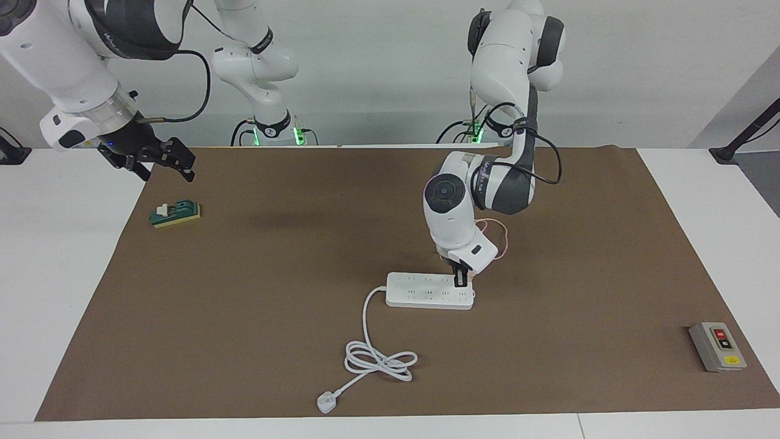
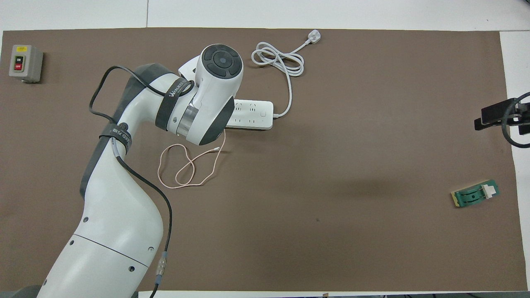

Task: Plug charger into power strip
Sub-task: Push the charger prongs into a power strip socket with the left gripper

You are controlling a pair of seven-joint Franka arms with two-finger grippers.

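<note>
The white power strip lies flat near the middle of the brown mat. My left gripper points straight down onto the strip's end toward the left arm's end of the table, over the row of sockets nearer to the robots. It is shut on the charger, whose small body is mostly hidden by the fingers. The charger's thin pink cable trails in loops on the mat, nearer to the robots than the strip. In the overhead view the left wrist covers the gripper. My right gripper waits open above the mat's edge at the right arm's end.
The strip's thick white cord coils toward a white three-pin plug. A grey box with a red switch and a yellow label sits at the left arm's end. A green block lies below the right gripper.
</note>
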